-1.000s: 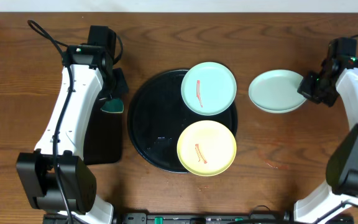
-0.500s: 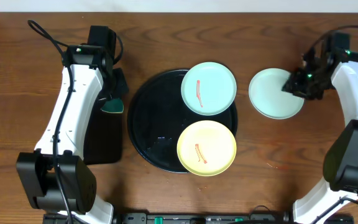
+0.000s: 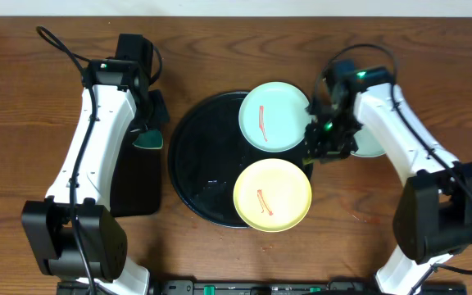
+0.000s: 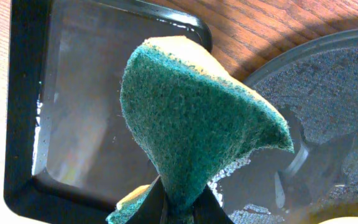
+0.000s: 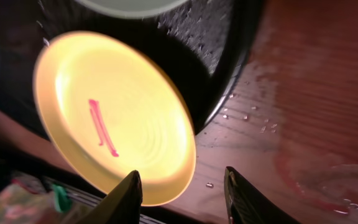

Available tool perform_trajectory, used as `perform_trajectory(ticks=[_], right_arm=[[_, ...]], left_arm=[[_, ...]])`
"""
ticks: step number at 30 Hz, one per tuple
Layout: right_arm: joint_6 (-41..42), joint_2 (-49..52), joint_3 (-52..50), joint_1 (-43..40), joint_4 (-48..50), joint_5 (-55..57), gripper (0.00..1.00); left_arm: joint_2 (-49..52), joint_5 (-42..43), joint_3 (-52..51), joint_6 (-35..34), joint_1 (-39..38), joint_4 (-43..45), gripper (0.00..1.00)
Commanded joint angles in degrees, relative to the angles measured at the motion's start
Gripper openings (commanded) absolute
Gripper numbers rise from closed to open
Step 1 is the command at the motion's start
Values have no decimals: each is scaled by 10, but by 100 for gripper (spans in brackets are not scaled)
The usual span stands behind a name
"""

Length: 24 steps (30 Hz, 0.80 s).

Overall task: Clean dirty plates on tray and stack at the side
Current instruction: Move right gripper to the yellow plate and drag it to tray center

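Observation:
The round black tray (image 3: 199, 164) holds a mint-blue plate (image 3: 274, 115) and a pale yellow plate (image 3: 273, 194), each with a red streak. A second mint-blue plate (image 3: 374, 148) lies on the wood to the right, mostly hidden by my right arm. My right gripper (image 3: 322, 147) is open and empty over the tray's right rim, between the two plates. In the right wrist view the gripper (image 5: 182, 176) hangs over the edge of the yellow plate (image 5: 114, 118). My left gripper (image 4: 179, 210) is shut on a green sponge (image 4: 197, 118) left of the tray (image 4: 328, 81).
A rectangular black tray (image 3: 133, 184) with water in it lies under my left gripper and also shows in the left wrist view (image 4: 23, 124). Water drops and a reddish wet smear (image 3: 363, 217) lie on the wood right of the round tray.
My right arm has swung left, away from the mint-blue plate on the table, to the round tray's right rim. The left arm has not moved.

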Motion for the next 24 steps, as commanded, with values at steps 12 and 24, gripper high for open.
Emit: perform_trajectory(ticks=[12,24], right_arm=[[76,-11,-114,78,56,94,25],[91,-12,-129,109,85,74,1]], left_arm=[[1,-11,5,-1,2,-2,8],[1,-11,5,-1,2,-2,8]])
